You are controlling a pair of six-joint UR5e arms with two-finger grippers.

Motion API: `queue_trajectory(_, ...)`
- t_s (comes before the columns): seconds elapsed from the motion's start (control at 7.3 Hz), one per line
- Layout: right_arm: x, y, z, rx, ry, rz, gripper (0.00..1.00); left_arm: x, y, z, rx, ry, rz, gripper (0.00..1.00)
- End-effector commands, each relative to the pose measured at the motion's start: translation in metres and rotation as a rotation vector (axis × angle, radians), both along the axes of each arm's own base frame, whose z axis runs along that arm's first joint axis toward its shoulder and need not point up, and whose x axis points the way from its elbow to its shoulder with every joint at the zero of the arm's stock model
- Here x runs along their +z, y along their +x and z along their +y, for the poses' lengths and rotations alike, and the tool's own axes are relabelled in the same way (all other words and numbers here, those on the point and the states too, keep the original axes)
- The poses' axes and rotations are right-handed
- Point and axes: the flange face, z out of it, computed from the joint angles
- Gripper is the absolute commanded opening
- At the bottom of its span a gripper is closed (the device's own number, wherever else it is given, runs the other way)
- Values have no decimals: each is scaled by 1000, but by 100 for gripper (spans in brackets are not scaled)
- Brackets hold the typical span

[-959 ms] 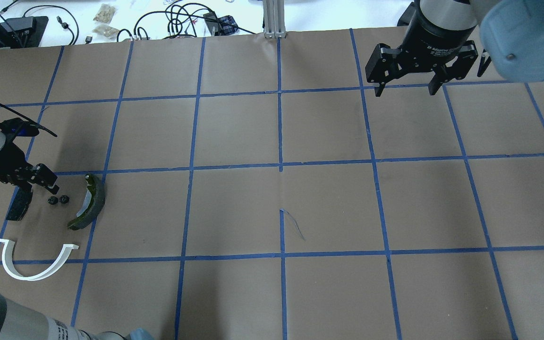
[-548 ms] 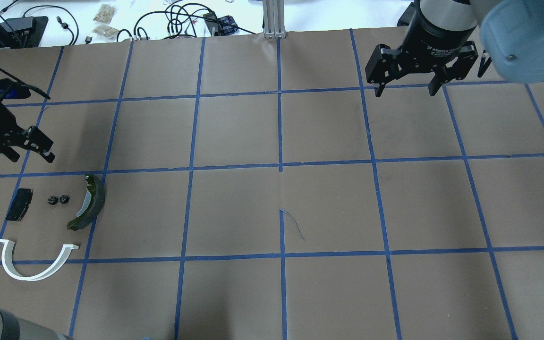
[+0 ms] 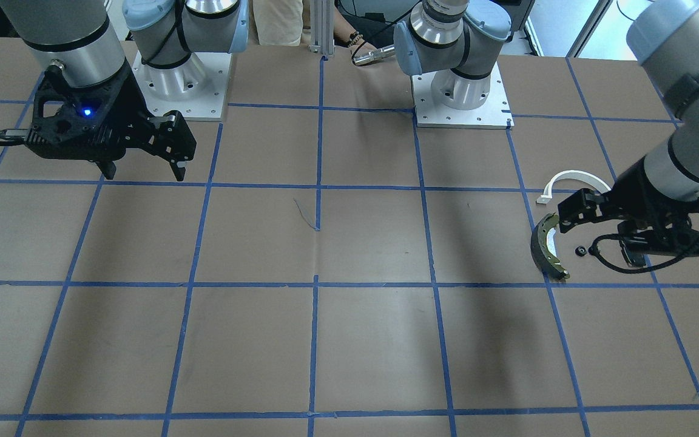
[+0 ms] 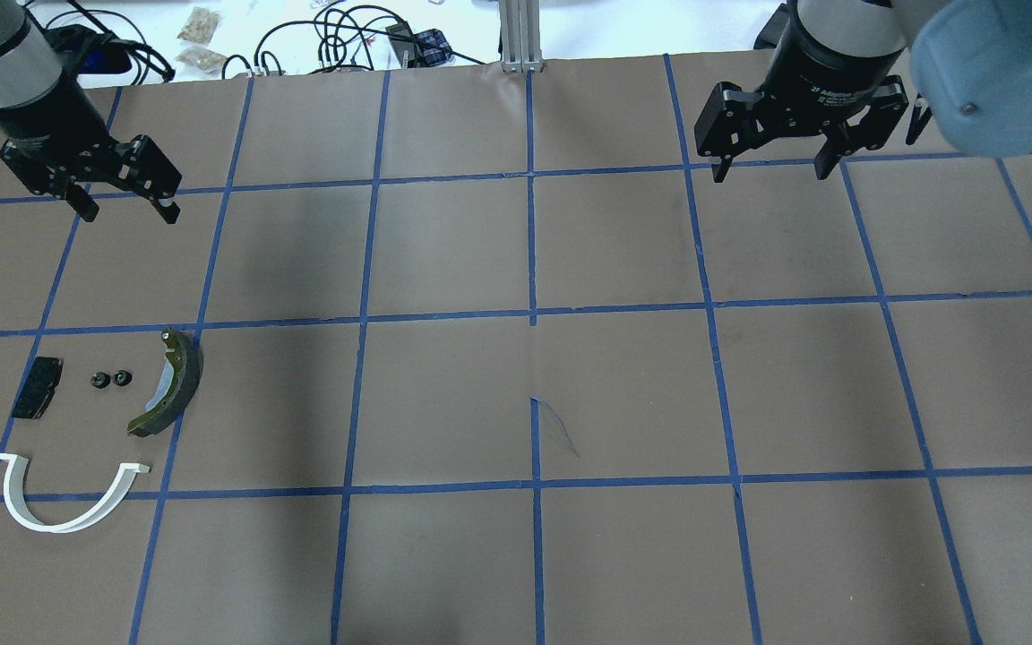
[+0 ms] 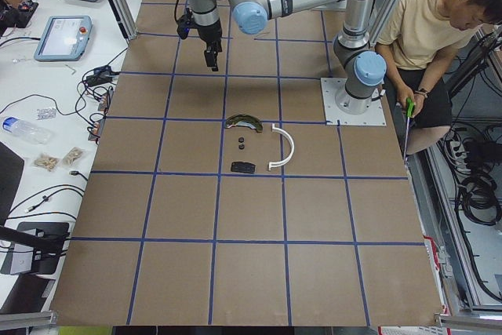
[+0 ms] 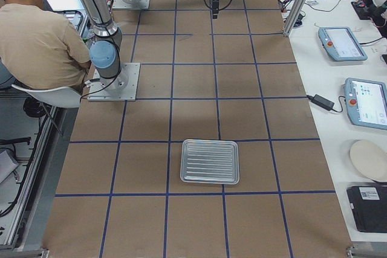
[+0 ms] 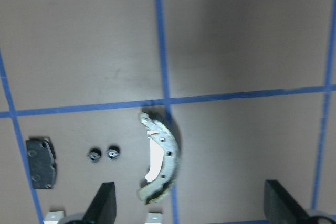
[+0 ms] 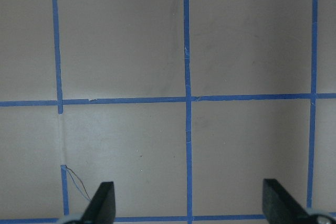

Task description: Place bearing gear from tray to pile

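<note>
1. The left gripper (image 4: 129, 210) has left the pile. A second ago it sat low beside the small black rectangular pad (image 4: 37, 399). Now it is raised and has swung off toward the far side of the brown paper-covered table (image 4: 444, 573), well apart from the parts.
2. Its fingers are spread wide with nothing between them, so whatever it carried has been let go.
3. Two small black round bearing gears (image 4: 122, 378) lie side by side on the paper, between the pad and the dark olive-edged curved brake shoe (image 4: 174, 383). The thin white plastic arch (image 4: 68, 515) lies nearer the robot.
4. The ribbed silver metal tray (image 6: 210, 161) at the robot's right end shows nothing on it.
5. The right gripper (image 4: 769, 172) hangs above the far squares, its fingers also spread and empty.
6. My reading is that the placing is done. With the gears in the pile and nothing in the tray, only the retreat is left.
</note>
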Motion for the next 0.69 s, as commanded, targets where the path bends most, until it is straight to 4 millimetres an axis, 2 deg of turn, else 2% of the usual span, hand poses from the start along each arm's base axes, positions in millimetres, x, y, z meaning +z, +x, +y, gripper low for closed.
queue_trajectory(0.0,0,0,0,-1,-1,0,100,26,-65,26,-48,-21,12,100)
queue_trajectory(0.27,0,0,0,-1,1,1,100,42,-103,49,-32,-26,1,100)
queue_trajectory(0.41,1,0,0,1,-2,1,100,43,-113,56,-47,-29,2,100)
queue_trajectory(0.55,0,0,0,1,1,1,100,38,-114,63,-47,-17,6,100)
